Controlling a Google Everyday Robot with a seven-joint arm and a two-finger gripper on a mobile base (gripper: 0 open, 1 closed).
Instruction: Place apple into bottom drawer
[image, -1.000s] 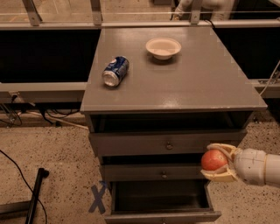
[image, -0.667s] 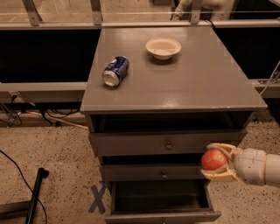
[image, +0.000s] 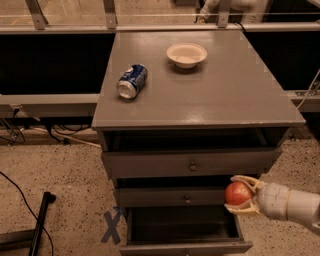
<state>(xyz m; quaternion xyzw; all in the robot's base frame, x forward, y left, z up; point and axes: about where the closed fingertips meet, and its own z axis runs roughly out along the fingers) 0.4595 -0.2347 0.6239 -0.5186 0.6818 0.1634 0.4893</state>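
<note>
I have the gripper (image: 234, 195) clasped around the apple (image: 239, 192) in front of the middle drawer (image: 170, 197), right of the knob, so I judge I'm mid-carry and must next lower it over the open bottom drawer (image: 186, 248) before releasing.

Round red-orange apple (image: 238, 193) with a paler patch is pinched between the claw (image: 235, 194) fingers, hanging just above the right side of the bottom drawer (image: 165, 248), not touching it. That drawer's the lowest grey-brown one: pulled out, dark inside, flat front facing us
</note>
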